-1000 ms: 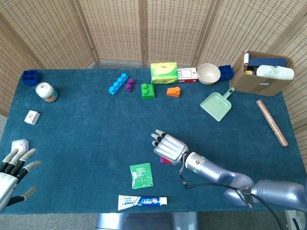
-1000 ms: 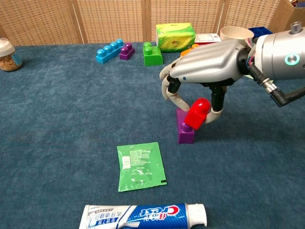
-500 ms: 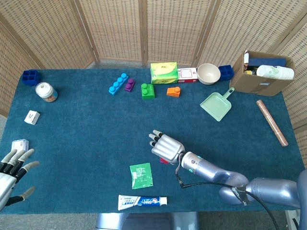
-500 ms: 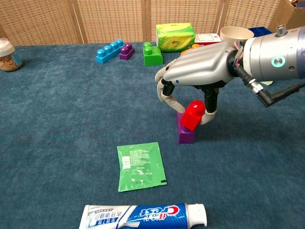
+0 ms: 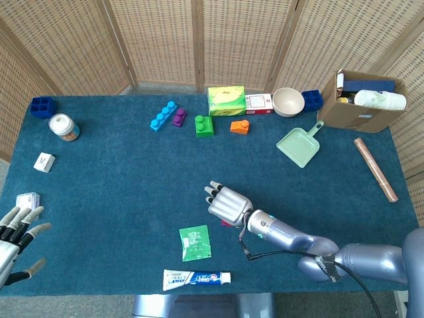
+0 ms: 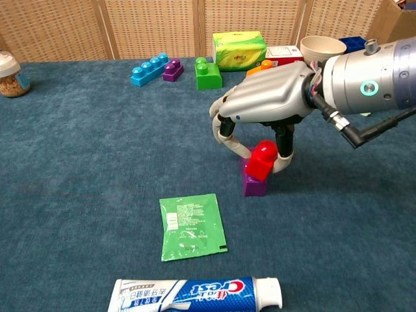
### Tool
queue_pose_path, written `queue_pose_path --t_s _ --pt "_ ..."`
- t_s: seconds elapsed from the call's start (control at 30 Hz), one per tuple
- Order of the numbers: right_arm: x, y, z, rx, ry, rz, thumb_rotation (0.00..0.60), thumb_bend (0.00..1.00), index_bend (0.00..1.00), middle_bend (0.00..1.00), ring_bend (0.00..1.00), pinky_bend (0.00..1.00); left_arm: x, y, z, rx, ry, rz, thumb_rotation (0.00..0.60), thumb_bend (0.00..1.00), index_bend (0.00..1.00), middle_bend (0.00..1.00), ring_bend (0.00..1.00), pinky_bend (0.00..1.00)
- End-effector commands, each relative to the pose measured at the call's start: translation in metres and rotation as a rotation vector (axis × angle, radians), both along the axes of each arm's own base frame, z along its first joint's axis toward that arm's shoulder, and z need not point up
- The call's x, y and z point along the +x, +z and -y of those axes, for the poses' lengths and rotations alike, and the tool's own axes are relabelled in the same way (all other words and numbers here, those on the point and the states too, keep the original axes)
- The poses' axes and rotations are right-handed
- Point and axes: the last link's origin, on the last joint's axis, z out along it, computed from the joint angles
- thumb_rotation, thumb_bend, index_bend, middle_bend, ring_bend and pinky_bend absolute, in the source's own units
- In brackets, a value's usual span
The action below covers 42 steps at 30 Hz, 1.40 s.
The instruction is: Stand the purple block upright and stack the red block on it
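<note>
Blue felt table [image 6: 78, 162] | my right hand [image 6: 273, 104] pinches red block [image 6: 262, 159] tilted on purple block [image 6: 254, 184] at centre | left hand [image 5: 16, 232] spread | light, rigid, slick plastic, I'd grip its flat sides.

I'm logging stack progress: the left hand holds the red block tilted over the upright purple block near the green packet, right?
Not the left hand: the chest view shows the right hand holding the red block, tilted, over the upright purple block near the green packet.

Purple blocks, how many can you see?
2. One purple block stands under the red block that the right robot hand holds. A smaller purple block sits beside the light-blue block.
</note>
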Motion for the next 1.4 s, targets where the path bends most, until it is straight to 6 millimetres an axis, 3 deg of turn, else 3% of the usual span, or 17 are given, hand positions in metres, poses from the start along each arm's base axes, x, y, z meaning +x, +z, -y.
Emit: queue_pose_path --t_s 0.03,0.7,1.4 --pt "0.0002 -0.001 -0.0005 0.004 0.001 -0.003 0.6 0.15 0.65 0.28 0.09 0.12 -0.0001 -0.0002 0.0002 -0.001 0.001 0.0 0.6 0.29 0.23 0.02 0.0 0.0" --pt "-0.0003 -0.008 -0.006 0.04 0.015 -0.019 0.6 0.14 0.65 0.28 0.09 0.12 -0.0023 0.0017 0.0026 0.004 0.013 0.001 0.6 0.29 0.23 0.02 0.0 0.0" --pt "-0.0016 -0.0104 0.0013 0.04 -0.022 -0.023 0.6 0.14 0.64 0.28 0.07 0.12 -0.0039 0.0017 0.0027 0.004 0.019 0.006 0.6 0.29 0.23 0.01 0.0 0.0"
